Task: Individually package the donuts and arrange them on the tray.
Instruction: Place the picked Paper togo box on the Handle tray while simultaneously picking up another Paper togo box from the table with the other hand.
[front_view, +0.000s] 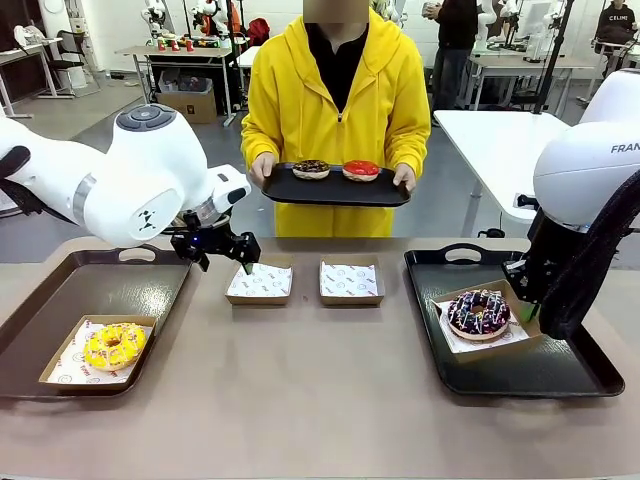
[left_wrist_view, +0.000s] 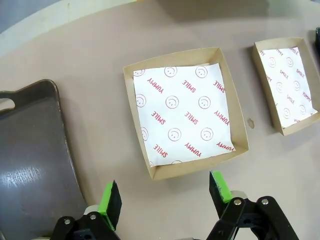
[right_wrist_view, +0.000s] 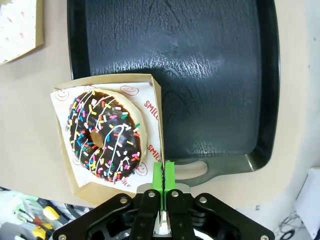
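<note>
A yellow-iced donut (front_view: 113, 346) lies in a paper-lined box on the left tray (front_view: 60, 290). The dark purple sprinkled donut (front_view: 478, 313) (right_wrist_view: 104, 133) sits in another box (right_wrist_view: 157, 115) over the right tray (front_view: 560, 370) (right_wrist_view: 210, 75). My right gripper (front_view: 527, 306) (right_wrist_view: 163, 172) is shut on that box's side wall. The box hangs above the tray. My left gripper (front_view: 222, 250) (left_wrist_view: 165, 196) hangs open over the table at the near edge of an empty lined box (front_view: 260, 282) (left_wrist_view: 185, 112). A person holds a black tray (front_view: 335, 190) carrying a chocolate donut (front_view: 311, 169) and a red donut (front_view: 361, 171).
A second empty lined box (front_view: 351, 281) (left_wrist_view: 287, 82) stands to the right of the first, between the two trays. The left tray's handle end (left_wrist_view: 35, 150) lies close beside my left gripper. The person stands at the table's far edge.
</note>
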